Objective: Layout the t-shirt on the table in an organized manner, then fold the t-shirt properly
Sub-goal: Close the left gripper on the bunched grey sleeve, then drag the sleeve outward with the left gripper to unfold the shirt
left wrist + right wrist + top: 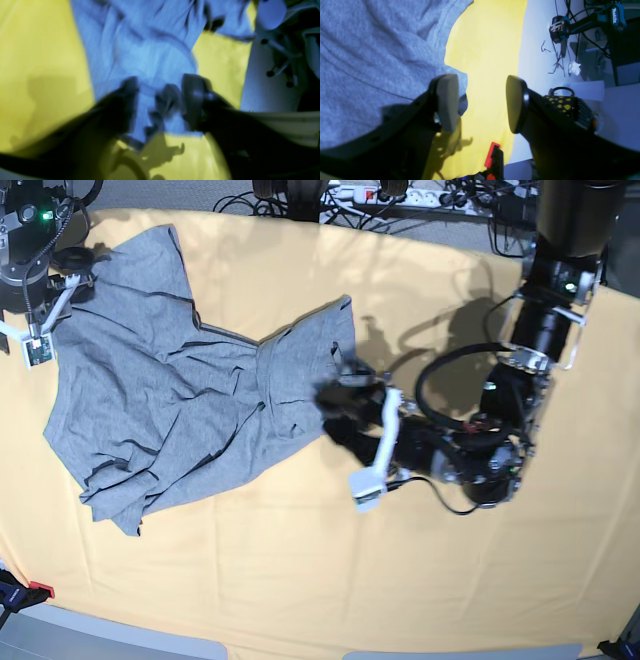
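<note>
The grey t-shirt (170, 400) lies crumpled and wrinkled on the left half of the yellow table (300, 580). My left gripper (335, 412) sits at the shirt's right edge. In the blurred left wrist view its jaws stand apart (160, 100) over the t-shirt (150, 55), with a fold of fabric between them on the table (30, 50). My right gripper (78, 268) is at the shirt's far left corner. It is open (482, 105): one pad (447, 102) is over the t-shirt's (370, 50) edge, the other over bare table (485, 50).
A power strip and cables (400, 195) run along the table's back edge. Beyond the table's edge the right wrist view shows a cordless drill (595, 17), a black case (565, 105) and a red clamp (493, 157). A chair base (280, 57) stands off the table.
</note>
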{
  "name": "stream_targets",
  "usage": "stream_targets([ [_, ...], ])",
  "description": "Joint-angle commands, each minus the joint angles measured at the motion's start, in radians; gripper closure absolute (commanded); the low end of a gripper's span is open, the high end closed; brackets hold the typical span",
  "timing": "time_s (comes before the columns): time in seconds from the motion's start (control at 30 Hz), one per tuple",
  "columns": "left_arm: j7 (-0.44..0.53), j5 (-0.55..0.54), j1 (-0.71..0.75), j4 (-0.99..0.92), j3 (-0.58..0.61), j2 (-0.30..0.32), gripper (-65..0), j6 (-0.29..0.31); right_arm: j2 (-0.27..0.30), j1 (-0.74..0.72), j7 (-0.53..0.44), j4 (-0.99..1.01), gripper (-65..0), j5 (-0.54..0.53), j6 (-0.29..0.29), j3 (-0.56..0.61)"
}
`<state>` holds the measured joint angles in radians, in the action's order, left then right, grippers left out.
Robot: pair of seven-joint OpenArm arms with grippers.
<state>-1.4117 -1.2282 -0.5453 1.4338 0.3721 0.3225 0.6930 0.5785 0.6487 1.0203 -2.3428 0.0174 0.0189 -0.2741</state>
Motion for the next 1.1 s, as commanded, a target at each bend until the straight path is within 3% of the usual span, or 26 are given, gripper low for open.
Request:
stream_targets([
  [0.0,0.015,0.011,-0.019,0.014,-0.007,-0.022,-44.8,0.005,0.015,0.000,-0.014,-0.013,-32.5,0.012,0.003,-0.010],
  [0.13,0.024,0.106,-0.011,0.011,-0.005,-0.083,-44.9,0.005,0.015,0.000,-0.015,-0.013,-32.5,0.013,0.000,-0.010],
  [0.23,0.074,0.179,-0.011,0.010,-0.005,-0.090,-44.4,0.005,0.015,0.000,-0.014,-0.013,-32.5,0.013,0.000,-0.010],
  [0.3,0.089,0.206,-0.003,0.010,-0.005,-0.090,-40.4,0.005,0.015,0.000,-0.014,-0.013,-32.5,0.013,0.000,-0.010],
  [0.43,0.087,0.208,0.036,-0.003,-0.005,-0.090,-23.3,0.005,0.015,-0.001,-0.015,-0.013,-32.5,0.013,0.000,-0.010],
  [0.57,0.087,0.206,0.055,-0.004,-0.005,-0.090,-0.9,0.005,0.015,-0.001,-0.015,-0.013,-32.5,0.013,-0.001,-0.010],
  [0.8,0.048,0.177,0.006,-0.004,-0.006,-0.084,0.0,0.005,0.015,-0.001,-0.016,-0.013,-32.5,0.013,-0.014,-0.010],
  [1.07,0.015,-0.042,-0.084,-0.002,-0.008,0.018,0.0,0.005,0.015,0.000,-0.015,-0.013,-32.5,0.013,-0.019,-0.010],
])
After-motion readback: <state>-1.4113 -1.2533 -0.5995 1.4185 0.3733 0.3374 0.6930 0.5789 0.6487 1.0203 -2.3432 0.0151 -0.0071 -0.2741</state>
